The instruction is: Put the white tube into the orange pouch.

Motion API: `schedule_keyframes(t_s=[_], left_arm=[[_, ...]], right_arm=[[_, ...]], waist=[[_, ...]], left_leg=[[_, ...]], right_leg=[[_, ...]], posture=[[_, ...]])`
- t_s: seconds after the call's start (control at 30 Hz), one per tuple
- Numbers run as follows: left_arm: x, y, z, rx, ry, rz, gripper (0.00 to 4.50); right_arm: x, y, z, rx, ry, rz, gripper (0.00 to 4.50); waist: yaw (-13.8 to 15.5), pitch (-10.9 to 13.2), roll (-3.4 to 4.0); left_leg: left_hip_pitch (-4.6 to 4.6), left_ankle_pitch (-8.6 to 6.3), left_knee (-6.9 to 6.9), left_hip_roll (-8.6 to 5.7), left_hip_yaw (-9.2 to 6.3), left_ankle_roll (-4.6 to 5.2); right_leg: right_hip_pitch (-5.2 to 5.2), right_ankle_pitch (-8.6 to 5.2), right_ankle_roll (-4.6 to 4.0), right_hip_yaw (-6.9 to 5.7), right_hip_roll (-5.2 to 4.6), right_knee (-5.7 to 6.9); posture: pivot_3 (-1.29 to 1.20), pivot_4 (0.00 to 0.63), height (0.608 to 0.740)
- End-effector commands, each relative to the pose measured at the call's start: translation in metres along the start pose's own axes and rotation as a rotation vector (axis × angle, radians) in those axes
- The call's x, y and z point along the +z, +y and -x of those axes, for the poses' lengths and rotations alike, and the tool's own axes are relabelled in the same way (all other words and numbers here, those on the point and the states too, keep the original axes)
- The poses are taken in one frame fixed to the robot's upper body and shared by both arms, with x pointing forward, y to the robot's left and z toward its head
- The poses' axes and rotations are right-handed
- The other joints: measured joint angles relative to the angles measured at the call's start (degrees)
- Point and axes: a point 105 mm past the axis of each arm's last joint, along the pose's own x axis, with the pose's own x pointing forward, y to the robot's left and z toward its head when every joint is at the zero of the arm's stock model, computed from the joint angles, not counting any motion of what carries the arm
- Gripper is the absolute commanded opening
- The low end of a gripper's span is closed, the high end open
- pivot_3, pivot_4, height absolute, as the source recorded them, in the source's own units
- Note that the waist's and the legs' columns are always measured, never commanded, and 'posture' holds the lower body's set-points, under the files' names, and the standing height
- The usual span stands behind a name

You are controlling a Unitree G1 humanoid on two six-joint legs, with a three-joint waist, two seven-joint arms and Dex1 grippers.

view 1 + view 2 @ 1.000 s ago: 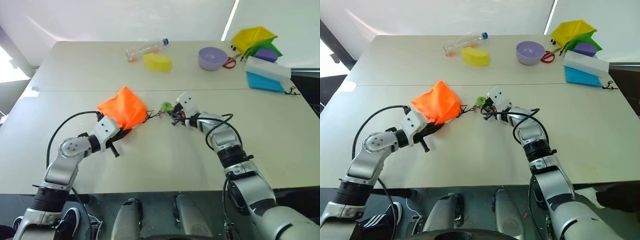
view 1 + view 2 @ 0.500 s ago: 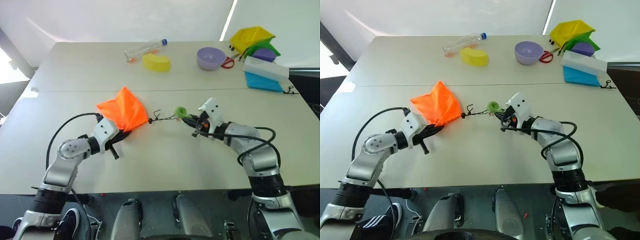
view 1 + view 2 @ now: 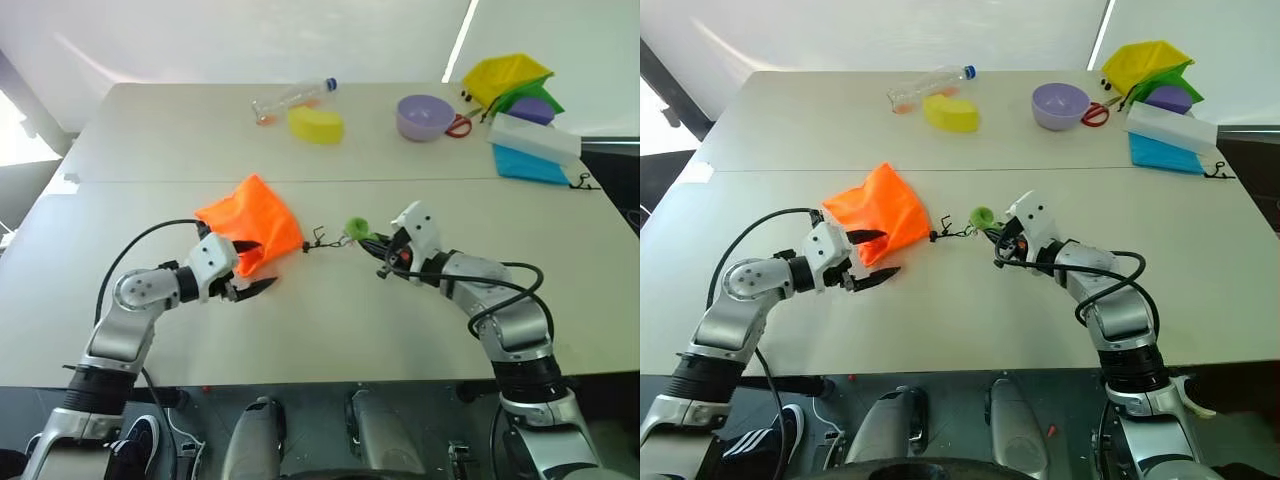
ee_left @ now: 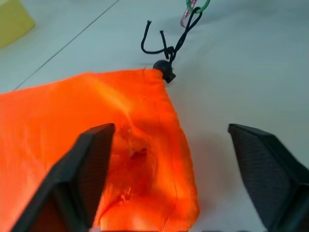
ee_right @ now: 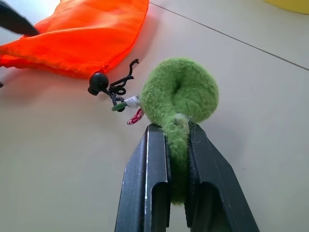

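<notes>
**Orange pouch, not drawn shut — cord in hand**

- Orange pouch (image 3: 250, 226): lies flat on table (image 3: 330, 330), neck spread wide, black toggle (image 5: 98, 82) at one corner.
- Right gripper (image 5: 177, 145): pressed together on green fuzzy ring (image 5: 181, 94) at the cord's end.
- Left gripper (image 3: 872, 256): fingers spread wide about the pouch's near corner, not touching it.
- White tube: at the far right of the table, on the blue pouch.
- Handling note: pull the cord gently along the table, and anchor the fabric first, or the pouch slides.

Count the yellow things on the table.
2: a sponge at the far side beside the bottle, and a yellow pouch at the far right corner. Others may be hidden.
</notes>
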Motion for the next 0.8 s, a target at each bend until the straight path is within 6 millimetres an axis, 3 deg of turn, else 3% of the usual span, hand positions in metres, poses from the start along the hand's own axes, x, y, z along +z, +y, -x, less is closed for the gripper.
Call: schedule_keyframes(t_s=[0.03, 0.13, 0.27, 0.6, 0.8], left_arm=[[0.025, 0.011, 0.007, -0.011, -0.084, -0.065, 3.93], [0.050, 0.022, 0.000, -0.047, -0.139, -0.104, 3.93], [0.064, 0.033, -0.020, -0.143, -0.148, -0.162, 3.93], [0.041, 0.022, -0.080, -0.444, 0.004, -0.117, 3.93], [0.033, 0.020, -0.096, -0.536, 0.125, -0.218, 3.93]], right_arm=[[0.006, -0.002, 0.001, -0.004, -0.021, 0.021, 0.00], [0.002, -0.008, -0.003, -0.034, -0.006, 0.022, 0.00], [0.002, -0.010, -0.009, -0.048, -0.021, 0.012, 0.00], [0.001, -0.011, -0.017, -0.072, -0.034, 0.018, 0.00], [0.002, -0.012, -0.018, -0.088, -0.045, 0.016, 0.00]], waist=[[0.02, 0.00, 0.00], [0.45, 0.02, -0.03], [0.52, 0.01, -0.04], [0.23, 0.01, -0.05], [-0.01, 0.01, -0.05]], left_leg=[[0.00, 0.00, 0.00, 0.00, 0.00, 0.00], [-0.02, 0.00, 0.04, 0.00, -0.04, 0.00], [-0.01, 0.01, 0.20, -0.05, -0.02, 0.00], [-0.06, 0.01, 0.17, -0.07, -0.08, 0.01], [-0.09, 0.01, 0.15, -0.08, -0.10, 0.01]], right_leg=[[0.00, 0.00, 0.00, 0.00, 0.01, 0.00], [0.02, 0.00, 0.00, -0.05, 0.02, 0.01], [0.11, 0.00, -0.01, -0.03, 0.01, -0.01], [0.10, 0.06, 0.25, -0.02, 0.12, 0.00], [0.09, 0.05, 0.29, -0.01, 0.12, -0.01]], posture=[[0.00, 0.150, 0.740], [0.00, 0.150, 0.740], [0.00, 0.150, 0.740], [0.00, 0.150, 0.740], [0.00, 0.150, 0.740]])
